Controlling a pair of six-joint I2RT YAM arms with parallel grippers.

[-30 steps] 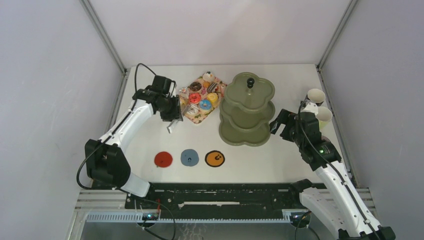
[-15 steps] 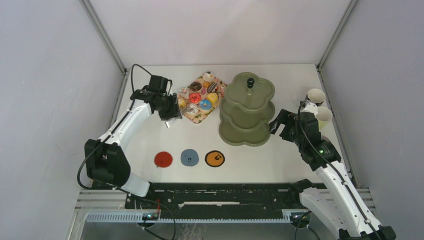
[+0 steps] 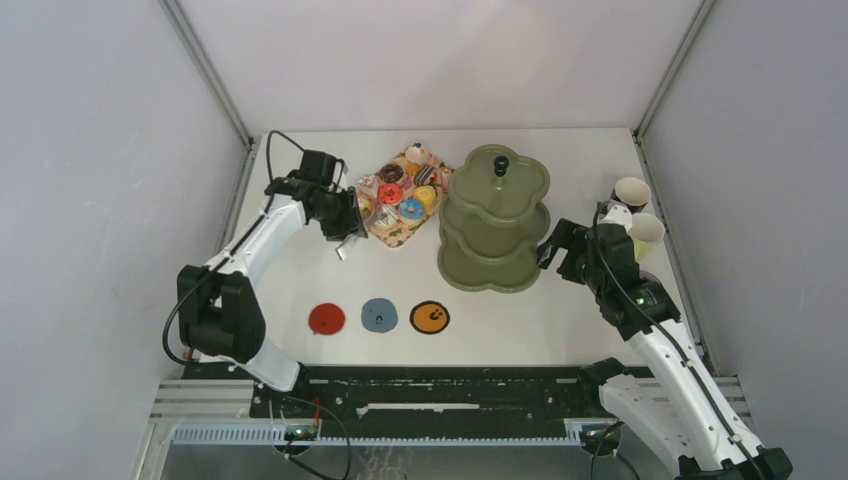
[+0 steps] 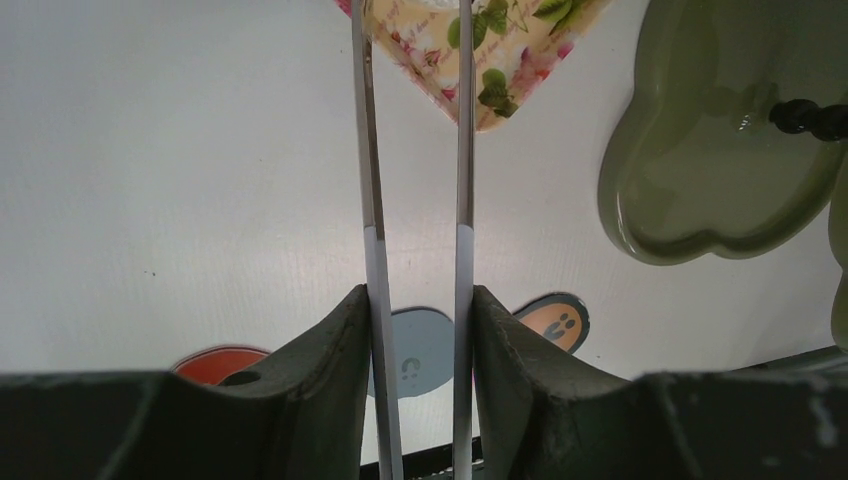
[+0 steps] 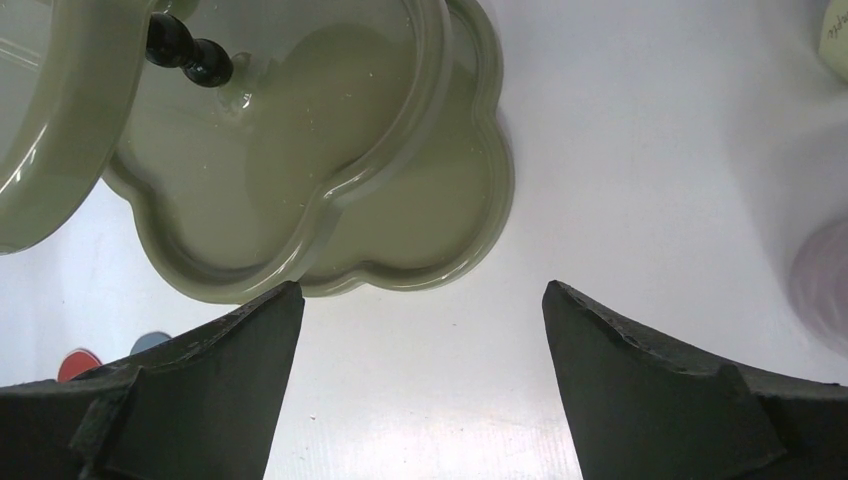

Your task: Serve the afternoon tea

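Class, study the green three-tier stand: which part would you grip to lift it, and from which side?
Probably the black knob, from straight above: it stands upright at the centre of the stand, narrow enough to pinch, whereas the scalloped tiers are broad.

A robotics lab's enclosed test cell.

Plain grey panel walls (image 3: 100, 200) and bare aluminium corner posts (image 3: 205, 70) box in a white tabletop (image 3: 300, 285). Two white-and-black robot arms (image 3: 255, 245) are bolted to a black mounting rail (image 3: 430, 395) at its near edge, above a pale slotted cable duct (image 3: 400, 433). The food is small colourful toy pastries (image 3: 390, 195) on a pink floral rectangular tray (image 3: 397, 240).
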